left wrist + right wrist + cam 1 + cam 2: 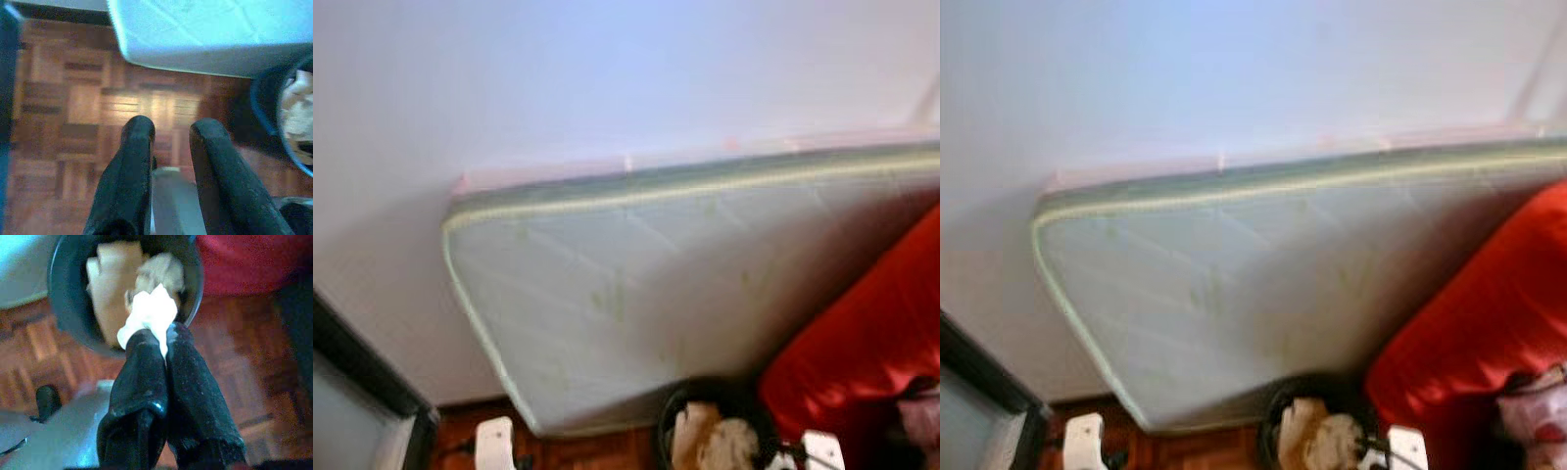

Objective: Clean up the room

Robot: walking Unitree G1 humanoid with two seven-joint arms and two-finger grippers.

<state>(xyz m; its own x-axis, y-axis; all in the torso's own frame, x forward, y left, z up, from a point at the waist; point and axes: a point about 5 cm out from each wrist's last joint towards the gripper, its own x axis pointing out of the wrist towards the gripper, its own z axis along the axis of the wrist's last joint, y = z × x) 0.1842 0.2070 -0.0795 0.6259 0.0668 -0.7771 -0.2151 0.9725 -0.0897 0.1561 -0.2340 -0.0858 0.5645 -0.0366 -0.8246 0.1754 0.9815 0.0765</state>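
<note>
A dark round bin (pixel 710 426) stands on the wooden floor below a leaning mattress, with crumpled paper and beige scraps inside. In the right wrist view my right gripper (pixel 164 335) is shut on a crumpled white tissue (pixel 149 316), held just above the near rim of the bin (pixel 68 298). My left gripper (pixel 168 129) hangs open over bare parquet, with the bin's edge (pixel 266 112) off to one side and nothing between its fingers.
A pale mattress (pixel 656 284) leans against the white wall. A red cushion or sofa (pixel 871 343) sits right of the bin. A dark frame (pixel 362 367) runs along the lower left. Parquet floor (pixel 88 103) lies around the bin.
</note>
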